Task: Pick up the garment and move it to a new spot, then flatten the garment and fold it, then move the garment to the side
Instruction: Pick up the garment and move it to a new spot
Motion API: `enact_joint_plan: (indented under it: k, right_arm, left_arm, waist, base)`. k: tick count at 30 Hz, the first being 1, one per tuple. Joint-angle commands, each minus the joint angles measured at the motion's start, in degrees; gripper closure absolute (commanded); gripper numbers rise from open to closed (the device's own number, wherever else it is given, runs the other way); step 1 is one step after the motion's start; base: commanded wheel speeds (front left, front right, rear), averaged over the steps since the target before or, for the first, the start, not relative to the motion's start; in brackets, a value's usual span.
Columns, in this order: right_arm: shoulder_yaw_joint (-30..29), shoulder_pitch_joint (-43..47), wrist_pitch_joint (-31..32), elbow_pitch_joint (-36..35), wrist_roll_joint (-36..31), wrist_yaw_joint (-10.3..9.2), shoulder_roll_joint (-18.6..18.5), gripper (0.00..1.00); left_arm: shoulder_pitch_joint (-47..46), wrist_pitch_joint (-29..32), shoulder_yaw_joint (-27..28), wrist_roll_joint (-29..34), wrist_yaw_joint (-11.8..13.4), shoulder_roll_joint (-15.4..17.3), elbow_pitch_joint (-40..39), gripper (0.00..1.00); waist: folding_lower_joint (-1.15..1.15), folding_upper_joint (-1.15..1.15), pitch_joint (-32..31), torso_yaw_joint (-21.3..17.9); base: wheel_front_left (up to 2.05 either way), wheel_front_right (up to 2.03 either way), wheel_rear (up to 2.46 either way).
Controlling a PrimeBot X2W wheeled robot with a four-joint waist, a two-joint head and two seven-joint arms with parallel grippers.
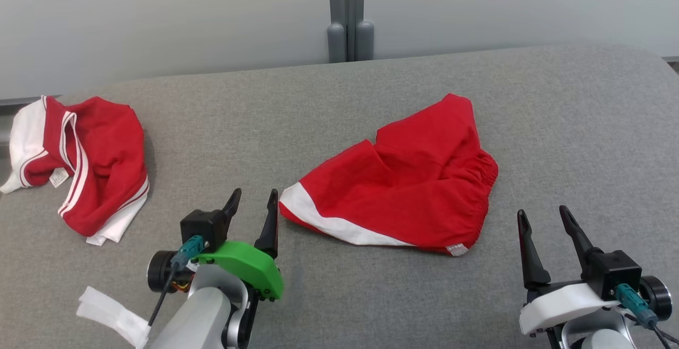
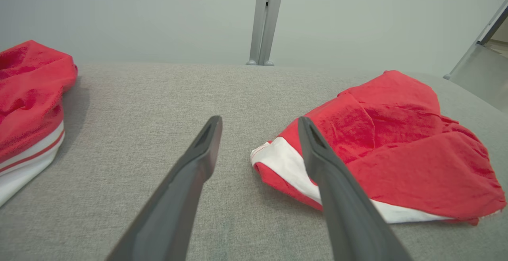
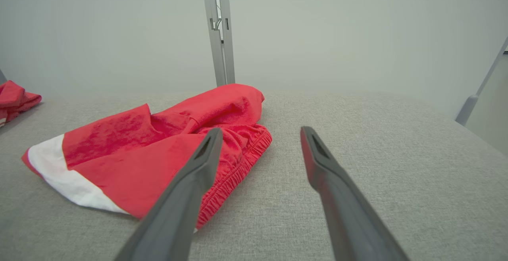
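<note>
At the far left a second red-and-white garment (image 1: 90, 168) is lying bunched on the grey counter (image 1: 329, 99). The left gripper (image 1: 254, 195) is hovering with its fingers apart, just beside the white-banded hem corner of the red shorts (image 1: 408, 184), which are lying crumpled mid-counter. The right gripper (image 1: 542, 212), fingers also apart, is sitting near the elastic waistband. Picking up looks next: each side should be pinching an outer edge, not a middle fold.
</note>
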Motion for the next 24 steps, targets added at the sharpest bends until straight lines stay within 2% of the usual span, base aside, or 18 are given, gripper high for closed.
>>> enact_joint_plan:
  k: [1,11,24]
  right_arm:
    - [-0.3,0.9,-0.2,-0.6,-0.4,-0.06,-0.1,0.0]
    - [-0.3,3.5,-0.2,-2.5,0.1,-0.06,-0.1,0.0]
    - [1.0,7.7,-0.2,-2.9,4.4,-0.06,-0.2,0.0]
  left_arm:
    - [2.2,0.0,1.3,1.2,0.2,-0.1,-1.4,0.0]
    - [13.1,0.0,9.4,5.3,-0.8,-2.5,-9.2,0.0]
    - [20.8,0.0,15.3,8.8,-2.5,-4.7,-11.6,0.0]
  waist:
    - [0.0,0.0,-2.0,1.3]
    - [0.0,0.0,-4.6,3.5]
    - [0.0,0.0,-5.7,4.5]
  base:
    - [0.0,0.0,0.0]
    - [0.0,0.0,0.0]
    - [0.0,0.0,0.0]
